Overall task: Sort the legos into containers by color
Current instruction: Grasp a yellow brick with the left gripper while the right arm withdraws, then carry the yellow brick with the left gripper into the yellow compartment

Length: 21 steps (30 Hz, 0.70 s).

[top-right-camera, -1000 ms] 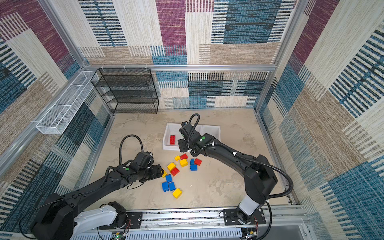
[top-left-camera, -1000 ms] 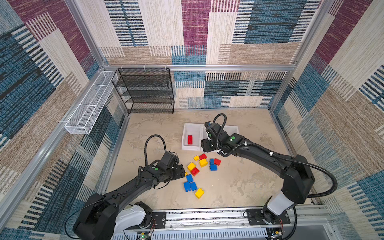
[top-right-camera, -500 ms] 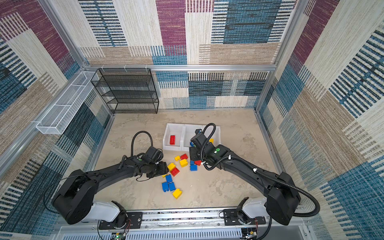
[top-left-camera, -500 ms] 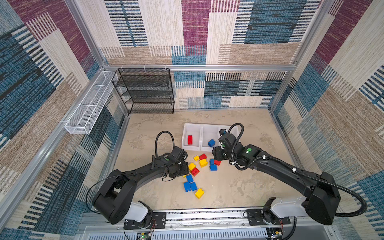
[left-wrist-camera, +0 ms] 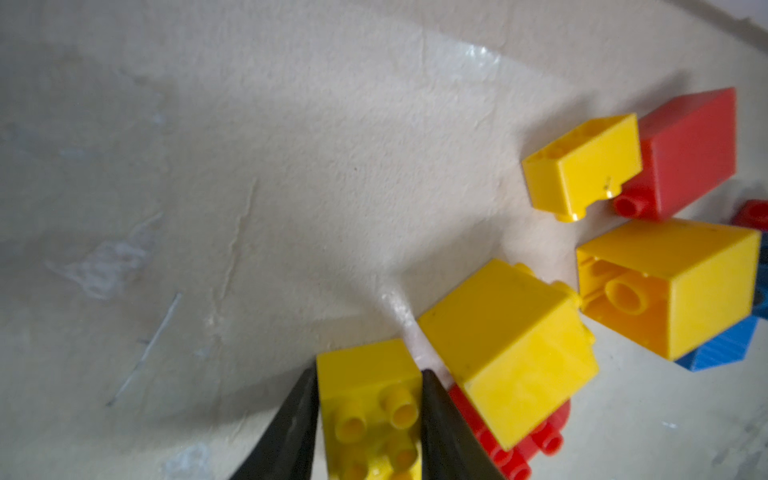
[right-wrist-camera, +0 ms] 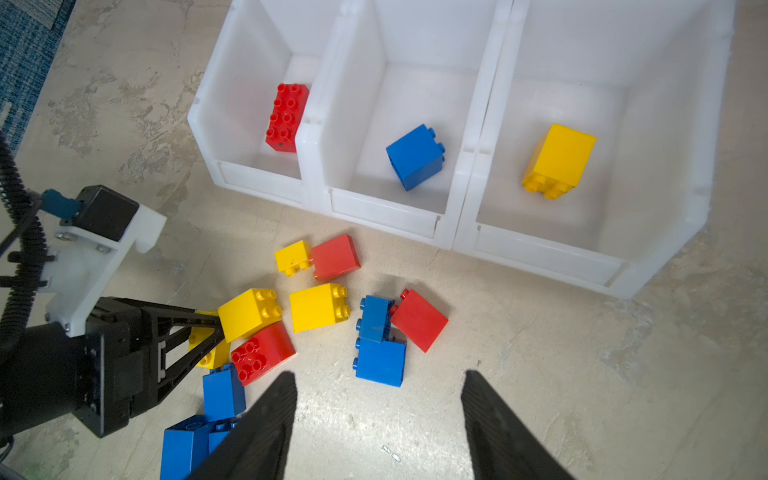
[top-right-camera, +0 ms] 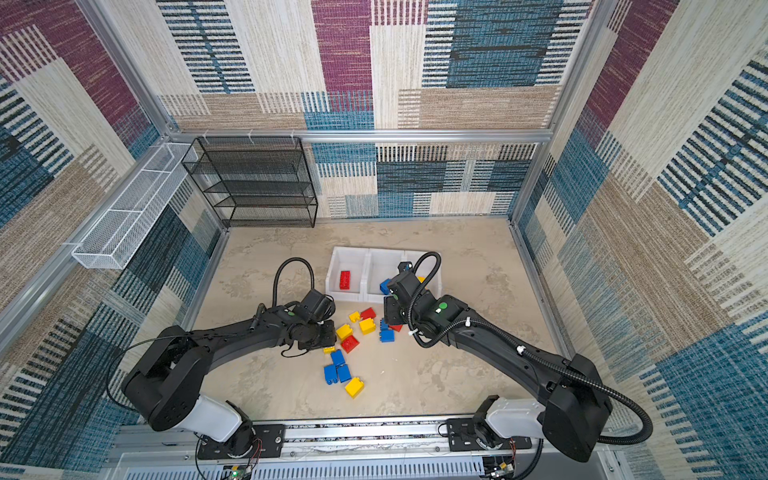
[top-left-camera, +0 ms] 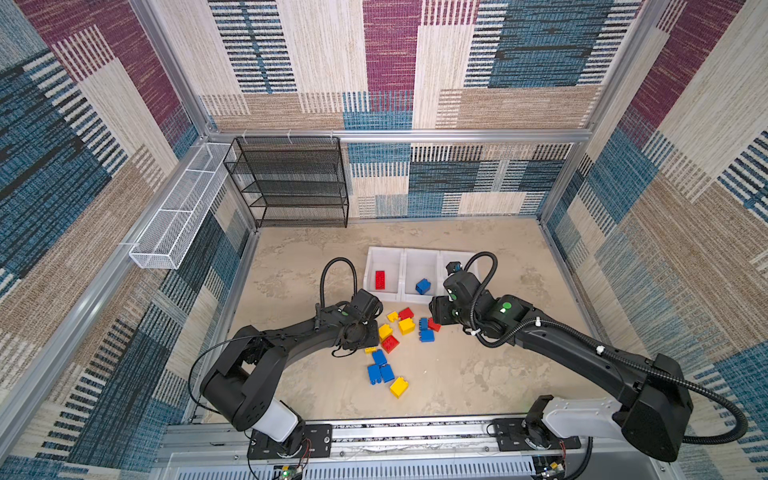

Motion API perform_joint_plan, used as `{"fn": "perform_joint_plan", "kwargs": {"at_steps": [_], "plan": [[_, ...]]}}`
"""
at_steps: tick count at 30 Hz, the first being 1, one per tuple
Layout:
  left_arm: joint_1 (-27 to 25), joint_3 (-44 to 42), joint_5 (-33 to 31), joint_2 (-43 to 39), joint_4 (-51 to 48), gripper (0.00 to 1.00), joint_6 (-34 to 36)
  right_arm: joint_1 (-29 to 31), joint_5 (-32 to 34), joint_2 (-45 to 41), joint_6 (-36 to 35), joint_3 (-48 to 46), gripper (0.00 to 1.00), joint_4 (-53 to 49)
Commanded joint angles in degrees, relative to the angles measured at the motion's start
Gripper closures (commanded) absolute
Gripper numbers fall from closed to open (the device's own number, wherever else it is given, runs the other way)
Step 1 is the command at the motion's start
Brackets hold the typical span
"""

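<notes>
Left wrist: left claw [left-wrist-camera: 368,372] pinching yellow brick [left-wrist-camera: 365,415], half cropped; right claw [right-wrist-camera: 378,374] agape, empty.

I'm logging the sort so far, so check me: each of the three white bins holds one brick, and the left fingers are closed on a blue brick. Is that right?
Not quite: the left fingers are closed on a yellow brick, not a blue one, as the left wrist view shows. The rest stands: each of the three white bins holds one brick.
</notes>
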Motion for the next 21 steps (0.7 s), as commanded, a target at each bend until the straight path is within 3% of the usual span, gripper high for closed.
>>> {"fn": "perform_joint_plan", "kwargs": {"at_steps": [1, 6, 10, 21], "plan": [[-0.15, -0.58, 0.18, -0.49, -2.58, 0.63, 1.22, 0.04, 1.40, -0.96, 1.25, -0.43, 0.34, -0.28], [-0.69, 1.39, 1.06, -3.46, -4.70, 0.67, 2.94, 0.01, 2.62, -2.12, 1.54, -0.25, 0.34, -1.32], [-3.93, 8.32, 1.64, -4.68, -5.18, 0.67, 6.83, -0.11, 7.53, -4.50, 2.09, 1.15, 0.34, -4.94], [-6.77, 40.84, 9.29, 17.61, -5.21, 0.67, 14.49, -2.31, 15.06, -15.30, 7.13, 1.96, 0.35, -13.16]]}}
